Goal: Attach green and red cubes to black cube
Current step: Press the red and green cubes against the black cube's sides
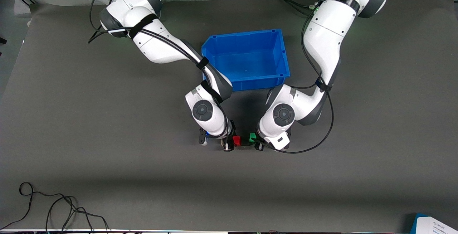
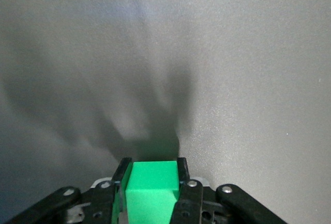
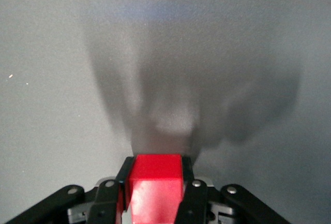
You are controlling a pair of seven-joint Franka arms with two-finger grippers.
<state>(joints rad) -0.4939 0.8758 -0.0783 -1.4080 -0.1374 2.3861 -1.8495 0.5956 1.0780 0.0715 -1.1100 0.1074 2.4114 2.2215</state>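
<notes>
**Two cubes held side by side over the grey mat**

A dark grey mat (image 1: 107, 176) covers the surface. A blue bin (image 1: 247, 60) stands on it near the robots' bases, in the middle between the two arms. Some black cable (image 1: 53, 205) lies loose at the mat's edge closest to the front camera, toward the right arm's end.

Both arms reach down to one spot on the mat, nearer to the front camera than the bin. The right end effector (image 1: 229, 142) pinches the red cube (image 1: 236, 140); in the right wrist view its two black fingers (image 3: 187, 193) press on the two sides of the cube (image 3: 155, 185). The left end effector (image 1: 258, 141) pinches the green cube (image 1: 252, 137); the left wrist view shows this cube (image 2: 151, 188) clamped between the fingers (image 2: 182, 185) in the same way.

In the front view the red and green cubes are at about the same height, near each other, with a small dark gap between them. I cannot tell if the black cube sits in this gap, because it is as dark as the mat and shadow there. Both wrist views show only bare mat and shadows past the cubes.
</notes>
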